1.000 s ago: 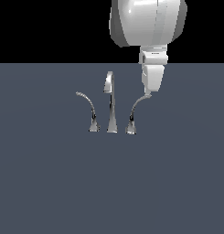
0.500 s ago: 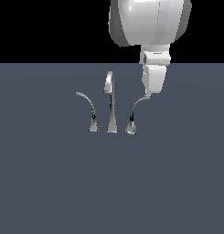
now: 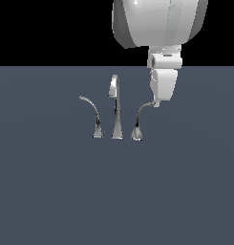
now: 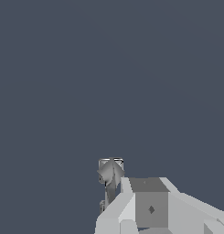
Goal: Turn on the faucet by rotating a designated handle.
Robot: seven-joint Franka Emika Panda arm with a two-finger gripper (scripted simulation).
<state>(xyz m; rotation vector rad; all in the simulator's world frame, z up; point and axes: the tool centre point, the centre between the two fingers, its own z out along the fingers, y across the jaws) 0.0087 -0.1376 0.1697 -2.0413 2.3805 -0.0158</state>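
The chrome faucet (image 3: 116, 109) stands mid-scene, its tall hooked spout between two slim curved levers. The handle (image 3: 139, 120) is the lever on the exterior view's right, rising from a flared base and arcing right. My gripper (image 3: 157, 102) hangs over it, pointing down, and its tip meets the handle's free end. No gap shows between the fingers (image 4: 149, 204), so it is shut with nothing held. In the wrist view the handle (image 4: 110, 172) appears foreshortened just beyond the fingers. The twin lever (image 3: 91, 113) sweeps toward the exterior view's left.
The faucet set rests on a flat dark grey surface (image 3: 116, 191) that runs wide on all sides. The bulky white wrist and arm (image 3: 156, 24) hang above the handle's side.
The gripper has drifted very slightly right and down over the last second. The handle has turned a little, and the rest of the faucet looks unchanged.
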